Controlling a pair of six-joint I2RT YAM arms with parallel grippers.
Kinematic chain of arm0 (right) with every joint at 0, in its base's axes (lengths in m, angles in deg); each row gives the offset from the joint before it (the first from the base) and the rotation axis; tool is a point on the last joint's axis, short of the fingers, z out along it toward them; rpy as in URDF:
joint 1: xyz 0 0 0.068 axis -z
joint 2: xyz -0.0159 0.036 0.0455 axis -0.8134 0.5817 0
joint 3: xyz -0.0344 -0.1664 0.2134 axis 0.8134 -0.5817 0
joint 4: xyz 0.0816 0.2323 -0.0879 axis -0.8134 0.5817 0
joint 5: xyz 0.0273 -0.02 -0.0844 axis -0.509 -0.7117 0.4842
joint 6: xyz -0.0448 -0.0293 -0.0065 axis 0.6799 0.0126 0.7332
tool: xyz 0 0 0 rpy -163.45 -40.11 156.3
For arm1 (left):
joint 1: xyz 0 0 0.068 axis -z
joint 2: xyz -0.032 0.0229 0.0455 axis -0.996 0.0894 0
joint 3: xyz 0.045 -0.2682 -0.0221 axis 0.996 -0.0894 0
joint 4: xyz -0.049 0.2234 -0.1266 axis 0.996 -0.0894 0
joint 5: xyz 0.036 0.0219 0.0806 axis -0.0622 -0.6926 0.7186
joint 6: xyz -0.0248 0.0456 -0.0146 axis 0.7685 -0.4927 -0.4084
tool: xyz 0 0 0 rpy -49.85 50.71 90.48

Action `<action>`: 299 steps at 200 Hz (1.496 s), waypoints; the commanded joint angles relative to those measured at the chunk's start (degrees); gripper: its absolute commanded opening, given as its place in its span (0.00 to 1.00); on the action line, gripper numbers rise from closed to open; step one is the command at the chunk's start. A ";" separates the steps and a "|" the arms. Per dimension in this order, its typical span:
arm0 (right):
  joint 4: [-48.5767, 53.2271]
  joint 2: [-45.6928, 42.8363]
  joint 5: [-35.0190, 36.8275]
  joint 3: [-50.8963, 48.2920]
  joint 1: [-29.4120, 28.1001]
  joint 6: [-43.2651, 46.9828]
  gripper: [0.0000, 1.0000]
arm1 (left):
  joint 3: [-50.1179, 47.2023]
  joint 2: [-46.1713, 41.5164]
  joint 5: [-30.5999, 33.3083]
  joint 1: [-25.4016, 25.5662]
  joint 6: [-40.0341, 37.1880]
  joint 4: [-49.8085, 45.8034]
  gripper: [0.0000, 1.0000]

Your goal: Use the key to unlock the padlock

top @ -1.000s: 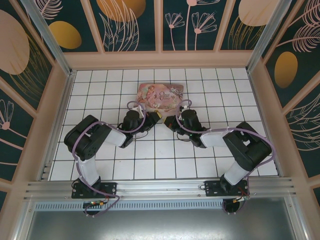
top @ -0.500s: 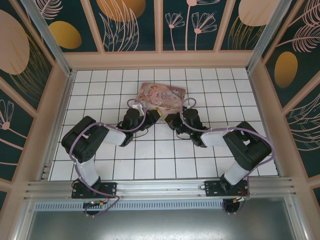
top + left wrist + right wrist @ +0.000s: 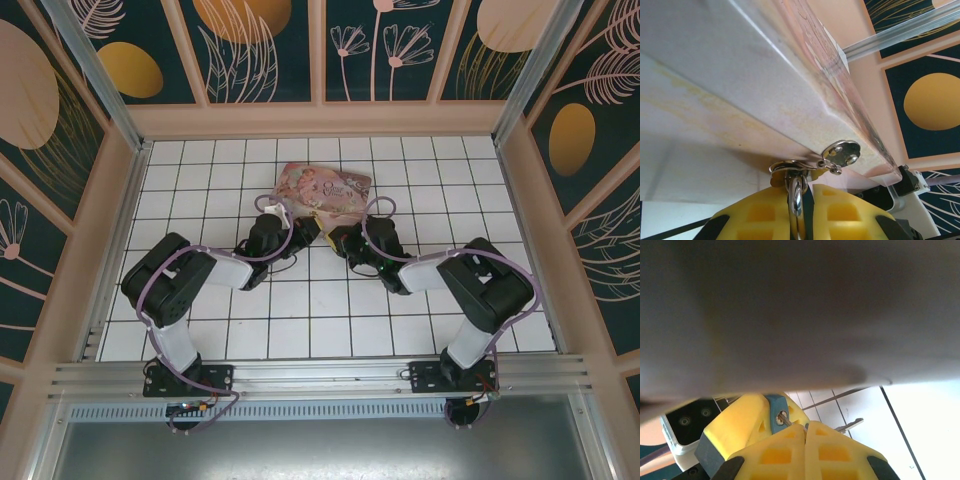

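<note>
Two grippers are seen tip to tip just below the pink tin (image 3: 325, 188), near the middle of the tiled floor (image 3: 200, 330). On the left, the left gripper (image 3: 306, 232) is aimed toward 2 o'clock and is clamped on the padlock (image 3: 774, 407). In the left wrist view the silvery shackle (image 3: 796, 195) is pinched between the yellow fingers (image 3: 760, 220). Its long axis is run toward 12 o'clock, up to the riveted hasp (image 3: 841, 152) on the tin's edge. In the right wrist view the padlock's blue body is gripped by those same fingers, with its keyhole face turned toward 4 o'clock. The key (image 3: 786, 419) is laid along the 4-to-10 o'clock line, its tip pointed toward 10 o'clock and set at the keyhole. How deep it is seated cannot be told. On the right, the right gripper (image 3: 337, 240) is aimed toward 10 o'clock, and its fingers are pressed together on the key's near end.
</note>
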 commanded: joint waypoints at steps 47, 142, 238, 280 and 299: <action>-21.99 -5.01 -9.86 2.56 -1.02 -0.23 0.00 | -0.73 2.16 1.91 2.40 -7.64 -13.45 0.00; -21.69 -7.15 -20.12 -0.11 0.29 16.75 0.00 | -1.27 3.66 -3.96 2.40 -2.30 -8.12 0.00; -31.72 -6.89 -22.51 -2.49 2.25 8.89 0.00 | -1.06 3.97 -5.90 2.39 0.77 -5.83 0.00; -40.76 -4.81 -21.73 -1.41 2.06 -0.08 0.00 | -1.45 4.37 -6.68 2.44 2.02 -3.93 0.00; -37.03 -5.93 -22.74 -0.17 1.89 1.35 0.00 | -1.45 4.27 -7.26 2.40 2.47 -3.63 0.00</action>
